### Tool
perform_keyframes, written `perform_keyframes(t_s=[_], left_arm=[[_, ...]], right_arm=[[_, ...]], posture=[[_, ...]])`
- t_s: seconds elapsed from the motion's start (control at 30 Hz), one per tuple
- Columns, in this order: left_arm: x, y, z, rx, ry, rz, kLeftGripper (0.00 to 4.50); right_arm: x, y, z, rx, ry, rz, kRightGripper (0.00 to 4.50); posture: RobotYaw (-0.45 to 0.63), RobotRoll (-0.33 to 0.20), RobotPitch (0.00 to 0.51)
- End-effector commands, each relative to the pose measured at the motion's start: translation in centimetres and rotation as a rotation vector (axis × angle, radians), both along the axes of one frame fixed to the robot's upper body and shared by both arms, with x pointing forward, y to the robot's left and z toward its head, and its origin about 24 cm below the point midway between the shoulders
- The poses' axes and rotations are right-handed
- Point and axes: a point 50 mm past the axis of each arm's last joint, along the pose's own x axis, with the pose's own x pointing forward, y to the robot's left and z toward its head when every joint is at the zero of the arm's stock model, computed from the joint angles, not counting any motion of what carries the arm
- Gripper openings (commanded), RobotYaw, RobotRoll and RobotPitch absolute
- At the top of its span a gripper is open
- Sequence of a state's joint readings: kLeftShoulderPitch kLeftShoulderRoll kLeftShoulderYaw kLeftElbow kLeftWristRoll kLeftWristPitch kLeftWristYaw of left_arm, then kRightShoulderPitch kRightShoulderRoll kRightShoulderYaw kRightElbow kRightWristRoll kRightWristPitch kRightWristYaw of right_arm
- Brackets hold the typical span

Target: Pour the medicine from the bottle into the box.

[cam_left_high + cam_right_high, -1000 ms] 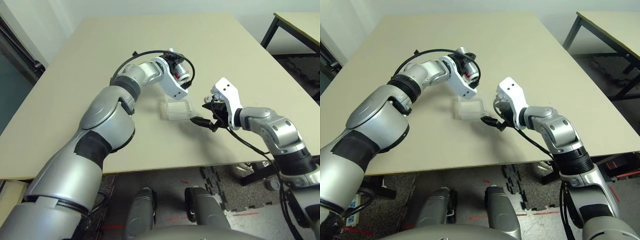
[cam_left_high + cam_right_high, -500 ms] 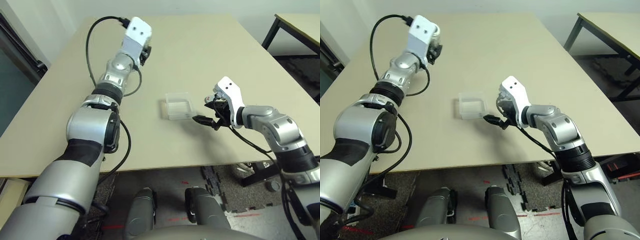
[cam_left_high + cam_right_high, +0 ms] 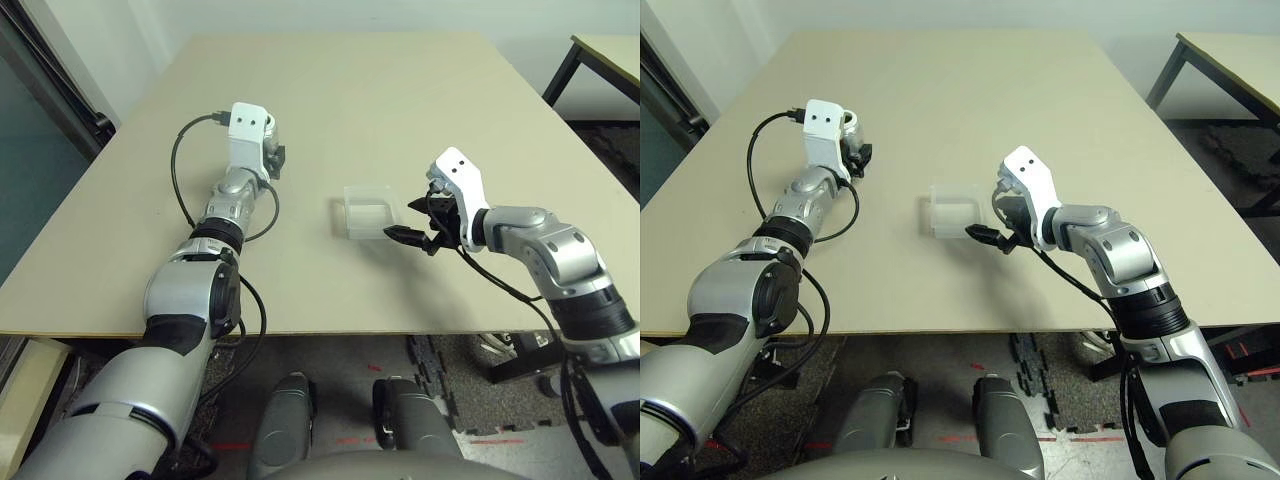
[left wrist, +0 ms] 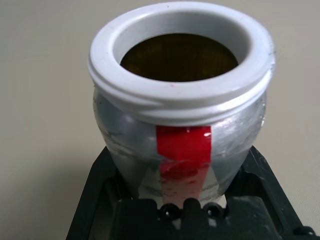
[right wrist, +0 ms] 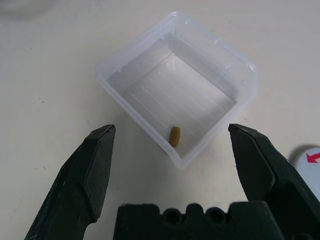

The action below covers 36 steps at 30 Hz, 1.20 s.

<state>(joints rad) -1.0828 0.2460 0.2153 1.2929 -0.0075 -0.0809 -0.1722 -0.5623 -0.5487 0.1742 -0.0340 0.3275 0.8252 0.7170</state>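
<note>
Silver-grey with a red label strip, the open-mouthed bottle stands roughly upright, long axis near vertical and white-rimmed mouth up, gripped by your left gripper's closed fingers at ten o'clock from the box. Your right gripper gapes wide and empty near the clear plastic box, which holds one brown pill.

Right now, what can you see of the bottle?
The bottle is a squat silver, metallic-looking cylinder with a red stripe down its side and a thick white collar around an open mouth. It is uncapped, its inside dark amber. The left gripper's two black fingers clasp it on either side, to the robot's left of the clear box.
</note>
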Motion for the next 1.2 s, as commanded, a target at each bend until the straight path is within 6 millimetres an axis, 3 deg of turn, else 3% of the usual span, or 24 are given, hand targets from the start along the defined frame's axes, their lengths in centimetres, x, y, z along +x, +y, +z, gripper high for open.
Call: perform_keyframes(t_s=[0.03, 0.53, 0.97, 1.0, 1.1, 1.13, 1.2], left_arm=[[-0.2, 0.0, -0.6, -0.015, 0.019, 0.007, 2.54], [-1.2, 0.4, -3.6, 0.028, 0.132, -0.005, 2.54], [-1.3, 0.3, -3.8, 0.023, 0.135, -0.01, 2.54], [-1.3, 0.4, -3.7, 0.026, 0.132, -0.01, 3.26], [-1.3, 0.3, -3.7, 0.012, 0.128, -0.016, 4.25], [-1.3, 0.2, -3.6, 0.01, 0.127, -0.019, 4.47], [-1.3, 0.2, -3.6, 0.009, 0.121, -0.024, 4.47]], right_arm=[[-0.1, -0.2, 0.0, 0.003, -0.002, -0.013, 4.5], [-0.3, 0.0, -0.2, 0.02, -0.001, -0.015, 4.5], [-0.2, 0.1, -0.1, 0.021, -0.002, -0.013, 4.5], [-0.2, 0.1, -0.1, 0.021, -0.002, -0.013, 4.5], [-0.2, 0.1, -0.2, 0.021, -0.001, -0.013, 4.5], [-0.2, 0.1, -0.2, 0.022, 0.0, -0.013, 4.5], [-0.2, 0.1, -0.1, 0.022, -0.001, -0.014, 4.5]], posture=[[0.06, 0.0, 0.058], [0.05, 0.0, 0.07], [0.06, 0.0, 0.073], [0.06, 0.0, 0.073], [0.06, 0.0, 0.073], [0.06, 0.0, 0.073], [0.06, 0.0, 0.074]])
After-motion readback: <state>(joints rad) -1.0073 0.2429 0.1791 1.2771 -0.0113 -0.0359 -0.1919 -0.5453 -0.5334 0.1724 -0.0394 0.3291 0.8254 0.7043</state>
